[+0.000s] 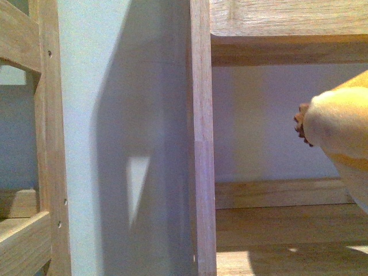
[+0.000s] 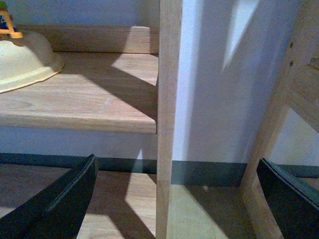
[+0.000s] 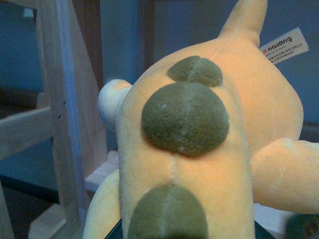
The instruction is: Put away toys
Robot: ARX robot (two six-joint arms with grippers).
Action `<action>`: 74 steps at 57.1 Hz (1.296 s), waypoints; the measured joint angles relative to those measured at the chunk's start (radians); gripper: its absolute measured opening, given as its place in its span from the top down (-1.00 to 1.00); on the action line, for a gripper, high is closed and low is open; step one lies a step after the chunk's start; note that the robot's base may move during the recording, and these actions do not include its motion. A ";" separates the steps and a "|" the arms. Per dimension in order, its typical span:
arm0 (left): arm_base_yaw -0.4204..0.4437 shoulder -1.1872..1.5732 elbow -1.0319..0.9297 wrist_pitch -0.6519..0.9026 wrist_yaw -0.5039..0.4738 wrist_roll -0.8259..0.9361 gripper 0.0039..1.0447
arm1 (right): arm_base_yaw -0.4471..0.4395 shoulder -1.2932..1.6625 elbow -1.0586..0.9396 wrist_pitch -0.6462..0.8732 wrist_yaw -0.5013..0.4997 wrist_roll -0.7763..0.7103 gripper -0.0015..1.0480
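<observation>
While the plush animal (image 1: 339, 129) hangs at three o'clock in the front view, above the lower shelf board (image 1: 276, 230) and below the upper board (image 1: 287, 23), it is not yet put away. In the right wrist view its back, with dark green spots, fills the picture. The right gripper's fingers are hidden behind it, so I cannot tell whether they pinch the toy or how firmly.

That is the main risk. A shallow hold on soft fabric could slip, and the toy would drop short of the shelf. Its bulk might also catch the upper board's edge or the wooden upright (image 1: 202, 144) at the front view's centre and be dragged out of the hold.

The left gripper (image 2: 177, 164) stands wide and holds nothing, facing a shelf post (image 2: 167, 99). If it drifts forward, it could knock that post or the cream bowl-shaped thing (image 2: 25, 59) on the board beside it.
</observation>
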 joint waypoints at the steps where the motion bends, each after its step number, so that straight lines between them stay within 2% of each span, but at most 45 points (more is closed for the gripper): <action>1: 0.000 0.000 0.000 0.000 0.000 0.000 -0.89 | 0.017 0.008 0.011 0.002 0.013 -0.007 0.67; 21: 0.000 0.000 0.000 0.000 0.000 0.000 -0.89 | 0.225 0.134 0.174 0.082 0.134 -0.109 0.67; 29: 0.000 0.000 0.000 0.000 0.000 0.000 -0.89 | 0.265 0.182 0.231 0.115 0.153 -0.137 0.67; 54: 0.000 0.000 0.000 0.000 0.000 0.000 -0.89 | 0.310 0.328 0.473 0.151 0.206 -0.181 0.67; 64: 0.000 0.000 0.000 0.000 0.000 0.000 -0.89 | 0.390 0.359 0.545 0.164 0.244 -0.247 0.67; 74: 0.000 0.000 0.000 0.000 0.000 0.000 -0.89 | 0.507 0.403 0.610 0.199 0.306 -0.376 0.67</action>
